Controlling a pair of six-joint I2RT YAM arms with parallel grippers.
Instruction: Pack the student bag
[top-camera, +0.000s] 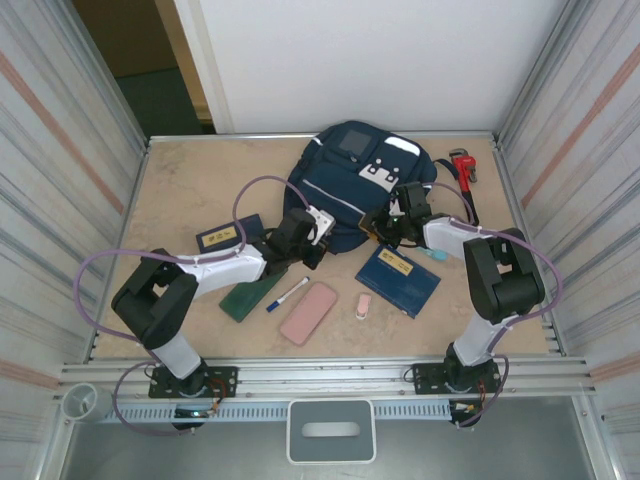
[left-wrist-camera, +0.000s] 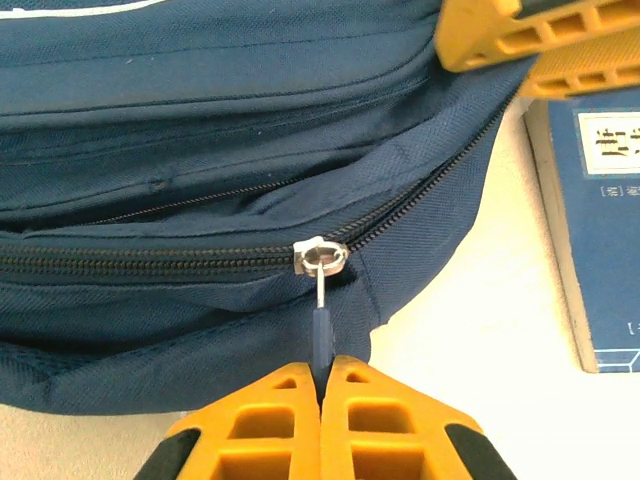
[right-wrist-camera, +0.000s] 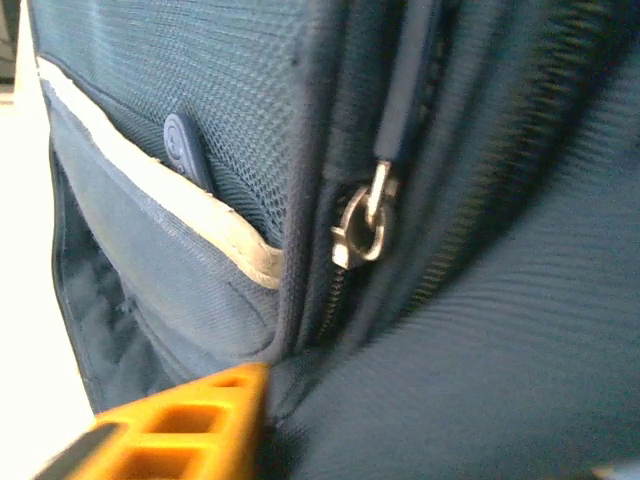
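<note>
Bag (top-camera: 350, 175) lies flat at the far middle of the table (top-camera: 180, 190), front pockets up, near edge toward the arms. Both grippers are at that near edge.

Left gripper (left-wrist-camera: 320, 375): jaws together, clamped on the zipper pull (left-wrist-camera: 320, 335), which hangs straight down from the slider (left-wrist-camera: 320, 254). Teeth left of the slider are closed. My read: it holds the tab so it can drag the slider along the track and open the compartment. Nothing goes in until that's done, so packing looks barely started.

Right gripper (top-camera: 392, 220): at the bag's near-right corner, close beside the left one. One finger (right-wrist-camera: 180, 430) shows against the fabric below the mesh pocket (right-wrist-camera: 220, 90). Can't tell whether its jaws are apart or pinching cloth. It's probably there to brace the bag so it doesn't slide with the zipper pull. Its camera shows another slider (right-wrist-camera: 360, 230) with the tab loose; can't tell if it's on the same track.

Loose items lie on the near half of the table, likely in reach of both arms.

Counts:
- bag: 1
- blue books: 2, the left book (top-camera: 225, 237) and the right book (top-camera: 398, 280)
- marker (top-camera: 288, 293): 1
- pink case (top-camera: 308, 313): 1
- small pink eraser-like block (top-camera: 363, 305): 1
- dark green flat piece (top-camera: 250, 295): 1, can't tell what it is
- red wrench (top-camera: 463, 165): 1, far right, beside the bag
- small teal bit (top-camera: 432, 253) by the right arm: 1, too small to identify
</note>
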